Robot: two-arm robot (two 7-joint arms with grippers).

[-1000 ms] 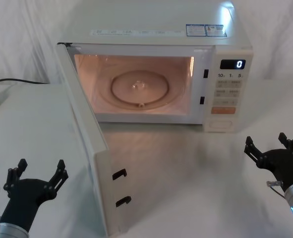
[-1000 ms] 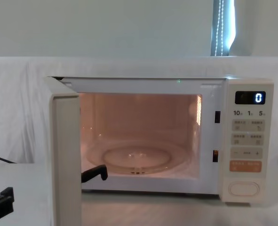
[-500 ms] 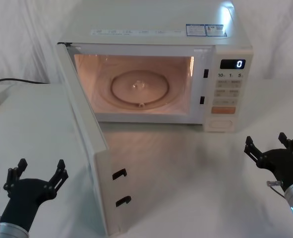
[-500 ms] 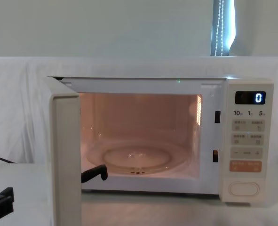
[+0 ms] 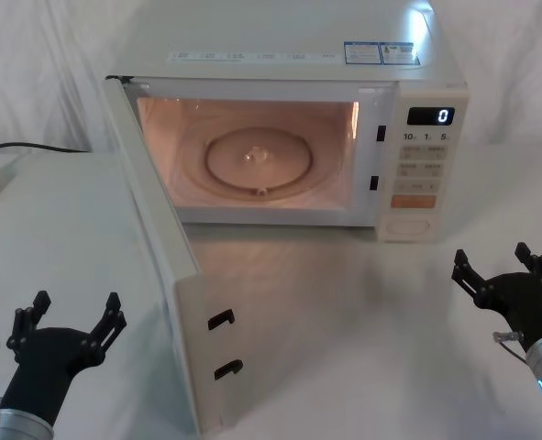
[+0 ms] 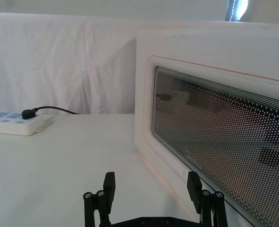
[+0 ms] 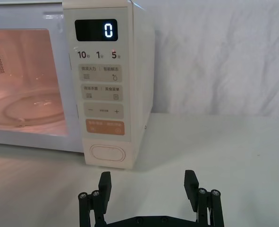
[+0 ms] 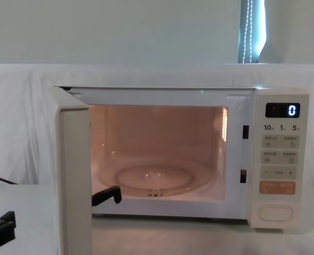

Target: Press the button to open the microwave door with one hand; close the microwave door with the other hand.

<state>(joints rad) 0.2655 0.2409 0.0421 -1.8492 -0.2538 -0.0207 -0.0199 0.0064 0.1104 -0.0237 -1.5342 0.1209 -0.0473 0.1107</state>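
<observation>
Hovering low at the near left, left gripper [image 5: 66, 318] with black fingers [image 6: 109, 183] spread wide and pointing forward, grey metal wrist trailing back toward the body. Hovering low at the near right, right gripper [image 5: 502, 268] likewise gaping, fingers [image 7: 191, 182] parted and aimed forward, touching nothing, silver wrist angling back and outward. Holding level in both wrist views, each pair of fingers upright, with a clear gap between the tips

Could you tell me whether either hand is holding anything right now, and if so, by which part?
Nothing is held. The left hand is open beside the open microwave door, and the right hand is open in front of the button.
</observation>
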